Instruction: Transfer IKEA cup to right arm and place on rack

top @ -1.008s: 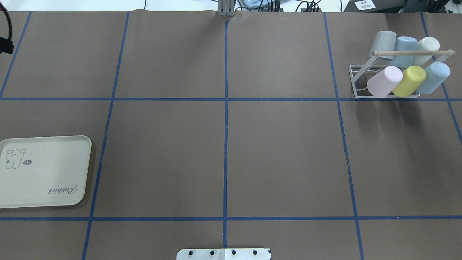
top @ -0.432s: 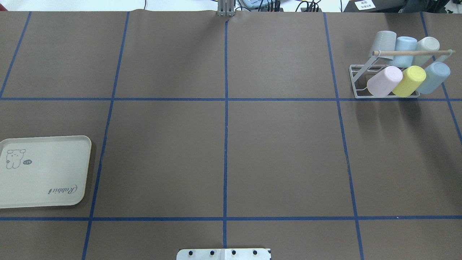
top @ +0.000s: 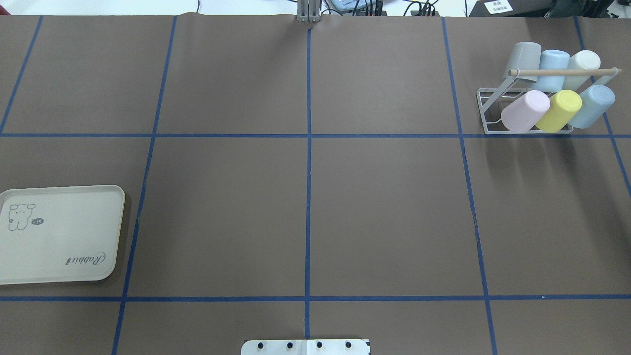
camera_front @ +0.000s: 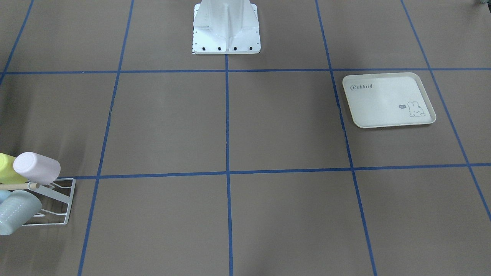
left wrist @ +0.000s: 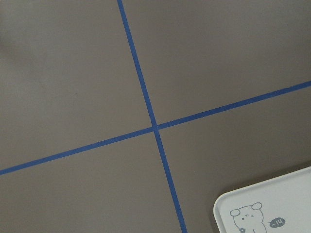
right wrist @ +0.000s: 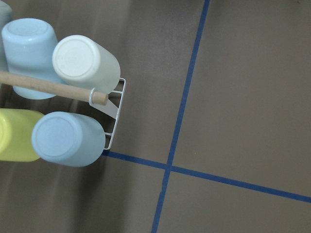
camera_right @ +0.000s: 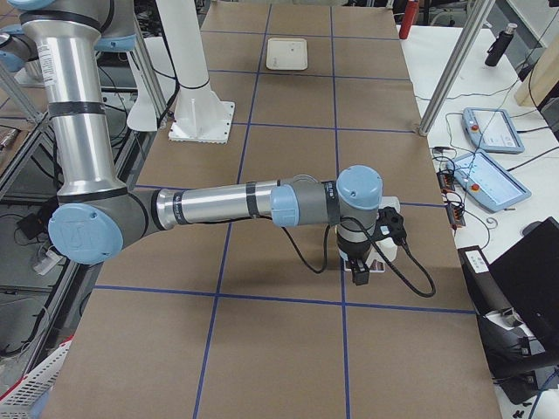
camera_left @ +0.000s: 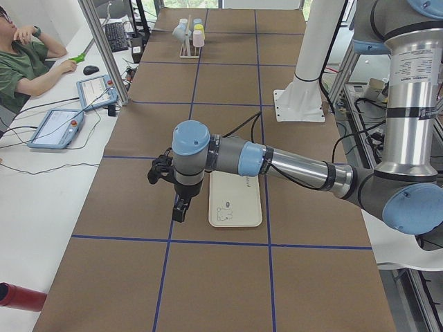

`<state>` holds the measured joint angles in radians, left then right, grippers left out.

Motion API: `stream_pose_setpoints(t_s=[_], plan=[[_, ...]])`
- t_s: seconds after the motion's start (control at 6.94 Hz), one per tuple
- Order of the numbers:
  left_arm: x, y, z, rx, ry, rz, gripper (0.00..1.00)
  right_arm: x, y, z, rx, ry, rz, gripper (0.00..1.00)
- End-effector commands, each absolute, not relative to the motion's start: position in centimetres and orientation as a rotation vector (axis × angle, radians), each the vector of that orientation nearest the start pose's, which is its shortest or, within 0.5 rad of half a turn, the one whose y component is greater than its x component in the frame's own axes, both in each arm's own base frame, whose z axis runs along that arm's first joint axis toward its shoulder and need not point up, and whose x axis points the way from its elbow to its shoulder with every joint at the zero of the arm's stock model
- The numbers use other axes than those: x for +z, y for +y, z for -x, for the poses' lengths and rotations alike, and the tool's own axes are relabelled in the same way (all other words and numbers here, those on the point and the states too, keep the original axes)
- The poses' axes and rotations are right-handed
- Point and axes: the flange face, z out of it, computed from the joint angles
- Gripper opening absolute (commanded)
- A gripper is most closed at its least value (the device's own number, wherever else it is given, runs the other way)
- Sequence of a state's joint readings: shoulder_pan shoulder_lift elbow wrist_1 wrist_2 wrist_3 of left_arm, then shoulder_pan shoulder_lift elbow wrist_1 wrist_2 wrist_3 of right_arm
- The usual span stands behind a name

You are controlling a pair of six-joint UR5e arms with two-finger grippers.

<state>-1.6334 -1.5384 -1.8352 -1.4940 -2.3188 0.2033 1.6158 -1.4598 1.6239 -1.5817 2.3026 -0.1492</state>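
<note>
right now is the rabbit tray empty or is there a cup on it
Empty. The cream rabbit-print tray shows only its bare printed surface in the overhead and front-facing views, with nothing resting on it.

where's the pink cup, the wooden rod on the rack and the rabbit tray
pink cup [top: 525, 111]: overhead exterior view, middle of its side wall.
wooden rod [top: 562, 72]: overhead exterior view, mid-length of the rod.
rabbit-print tray [top: 64, 231]: overhead exterior view, bare middle of its floor.
</note>
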Motion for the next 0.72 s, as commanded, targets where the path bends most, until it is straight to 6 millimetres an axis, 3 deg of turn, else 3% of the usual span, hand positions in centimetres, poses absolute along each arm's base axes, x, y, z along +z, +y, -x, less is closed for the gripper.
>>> stream_pose_setpoints(t_s=[0.0, 0.29, 0.43, 0.58], plan=[[60.9, -45.0, 10.1, 0.151, 0.727, -0.173, 1.00, 61.3, -50.9, -9.4, -0.138, -0.648, -0.164, 1.00], [64.4, -45.0, 10.2, 0.135, 0.731, -0.158, 1.00, 62.2, -50.0, -8.8, -0.120, -0.723, -0.128, 1.00], [65.0, -44.9, 10.1, 0.112, 0.734, -0.138, 1.00, 61.8, -49.7, -8.3, -0.092, -0.808, -0.068, 1.00], [64.1, -45.2, 10.1, 0.085, 0.736, -0.142, 1.00, 61.7, -49.6, -8.2, -0.083, -0.821, -0.048, 1.00]])
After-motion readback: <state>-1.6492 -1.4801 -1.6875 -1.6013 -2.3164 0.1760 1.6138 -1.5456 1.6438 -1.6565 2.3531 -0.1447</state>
